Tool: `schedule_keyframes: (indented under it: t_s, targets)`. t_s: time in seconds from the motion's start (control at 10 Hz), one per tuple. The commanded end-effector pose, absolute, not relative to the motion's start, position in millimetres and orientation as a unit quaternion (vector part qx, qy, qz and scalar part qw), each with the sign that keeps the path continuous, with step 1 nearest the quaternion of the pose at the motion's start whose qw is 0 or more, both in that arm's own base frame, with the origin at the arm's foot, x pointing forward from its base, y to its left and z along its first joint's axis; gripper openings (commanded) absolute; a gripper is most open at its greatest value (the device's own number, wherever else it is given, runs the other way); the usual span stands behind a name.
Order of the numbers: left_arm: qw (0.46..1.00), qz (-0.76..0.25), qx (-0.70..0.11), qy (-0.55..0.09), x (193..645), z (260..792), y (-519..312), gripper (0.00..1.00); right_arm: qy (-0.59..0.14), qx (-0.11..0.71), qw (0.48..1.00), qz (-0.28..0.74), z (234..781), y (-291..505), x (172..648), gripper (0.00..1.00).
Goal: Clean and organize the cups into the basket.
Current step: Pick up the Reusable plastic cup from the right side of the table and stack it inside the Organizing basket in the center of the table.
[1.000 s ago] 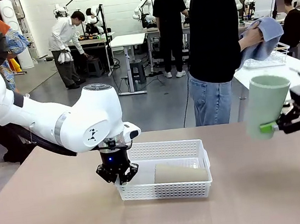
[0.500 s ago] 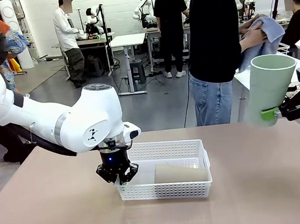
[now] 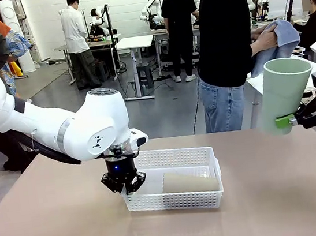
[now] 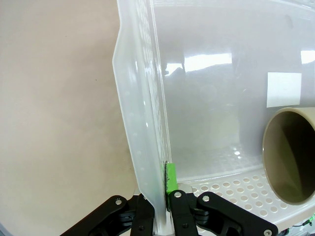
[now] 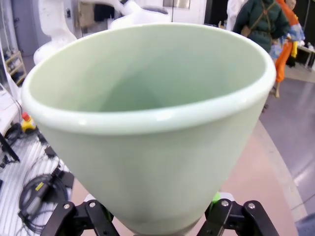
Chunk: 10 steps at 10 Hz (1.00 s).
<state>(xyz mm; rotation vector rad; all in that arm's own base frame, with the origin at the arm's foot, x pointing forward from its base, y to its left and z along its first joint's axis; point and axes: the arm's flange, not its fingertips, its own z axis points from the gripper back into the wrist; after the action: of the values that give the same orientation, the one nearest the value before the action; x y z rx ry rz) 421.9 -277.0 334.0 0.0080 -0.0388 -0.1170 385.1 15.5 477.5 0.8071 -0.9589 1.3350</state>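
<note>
Tabletop (image 3: 55, 224): basket (image 3: 180, 200), tan cup (image 3: 190, 182) inside.
Left pincer (image 3: 125, 186): clenched on basket wall.
Right pincer (image 3: 286, 119): grasping mint cup (image 3: 286, 92) right of basket.

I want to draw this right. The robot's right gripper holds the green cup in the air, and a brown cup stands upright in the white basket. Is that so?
Not quite. The brown cup lies on its side in the white basket, as the front view shows. The right gripper does hold the green cup in the air.

Two cups (image 3: 288, 94) (image 3: 191, 182) — one basket (image 3: 178, 201)
</note>
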Motion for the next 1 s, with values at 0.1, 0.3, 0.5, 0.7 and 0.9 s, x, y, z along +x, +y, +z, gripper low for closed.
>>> schedule_keyframes:
  t_s: [0.1,0.3,0.5,0.7,0.9]
  targets:
    - [0.998,-0.058,0.008,-0.017,418,330,-277,0.00,-0.307,0.219,0.686,0.623,529,93,380,0.80]
    - [0.998,-0.058,0.008,-0.017,418,330,-277,0.00,-0.203,0.142,0.729,0.638,539,159,395,0.80]
    - [0.998,-0.058,0.008,-0.017,418,330,-277,0.00,-0.073,0.086,0.742,0.660,525,204,406,0.80]
    - [0.998,-0.058,0.008,-0.017,418,330,-277,0.00,0.011,0.074,0.742,0.667,510,233,415,0.80]
    - [0.998,-0.058,0.008,-0.017,418,330,-277,0.00,0.045,0.070,0.732,0.676,493,254,424,0.80]
